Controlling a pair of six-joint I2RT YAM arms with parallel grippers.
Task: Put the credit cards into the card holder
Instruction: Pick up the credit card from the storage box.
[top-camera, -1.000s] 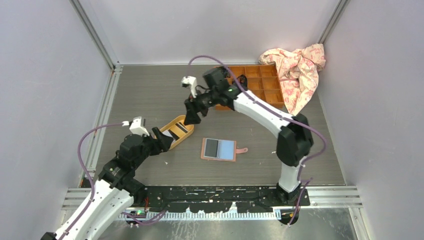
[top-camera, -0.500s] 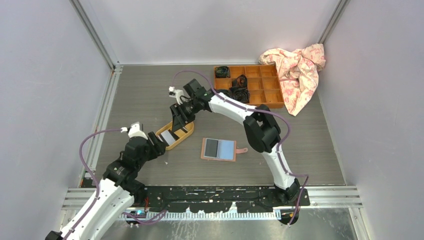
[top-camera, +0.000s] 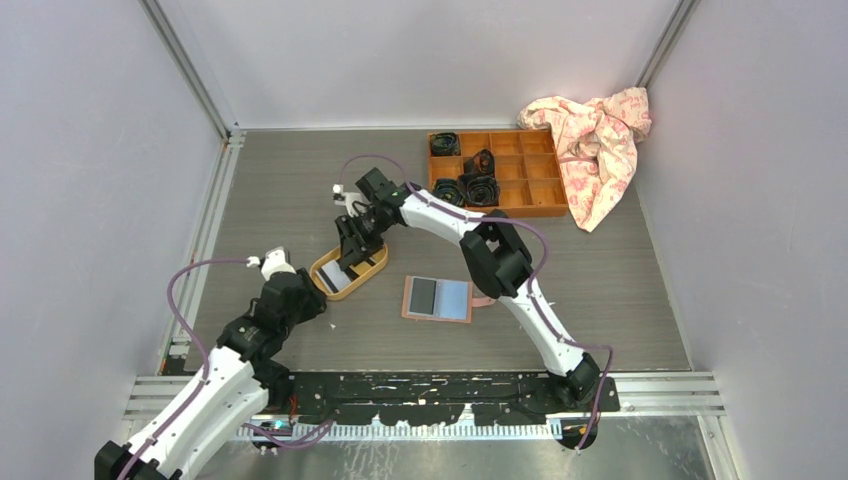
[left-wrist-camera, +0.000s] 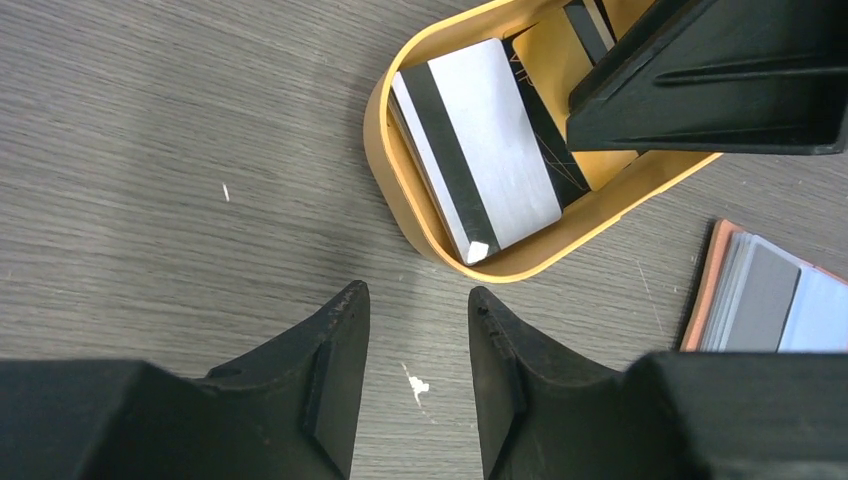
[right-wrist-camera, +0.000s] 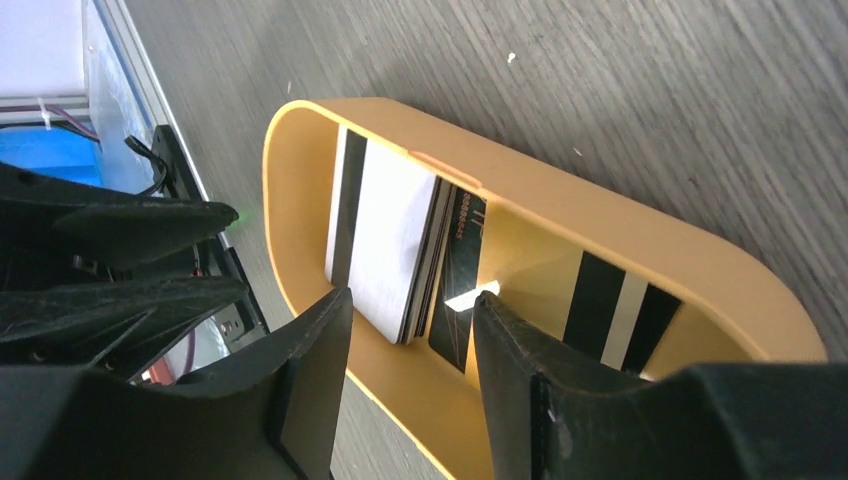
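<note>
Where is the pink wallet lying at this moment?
In the top view, the wallet lies open on the table near the centre, just right of the yellow tray, apart from it.

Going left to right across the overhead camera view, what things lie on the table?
First the yellow oval tray → open pink card holder → crumpled floral cloth. The wooden compartment box overlaps the last two sideways, so it's left out.

Right end effector (right-wrist-camera: 410, 303) now over tray (right-wrist-camera: 560, 200)
</note>
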